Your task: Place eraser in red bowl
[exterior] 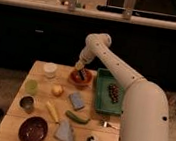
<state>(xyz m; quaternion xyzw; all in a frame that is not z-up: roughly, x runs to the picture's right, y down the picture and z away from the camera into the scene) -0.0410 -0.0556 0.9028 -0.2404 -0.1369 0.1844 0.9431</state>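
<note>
The small orange-red bowl [79, 78] sits at the far middle of the wooden table [15, 103]. My gripper [81, 70] hangs just above the bowl, reaching down from the white arm [117, 70]. A small dark block with a pale edge, the eraser [84, 74], shows at the gripper's tip over the bowl's inside. I cannot tell whether it is held or resting in the bowl.
A green tray [107, 93] with dark grapes lies right of the bowl. A blue-grey block [77, 101], a cucumber [77, 117], a banana [52, 112], a maroon bowl [33, 130], a metal cup [26, 103], a green cup [31, 86] and a white jar [49, 70] are spread around.
</note>
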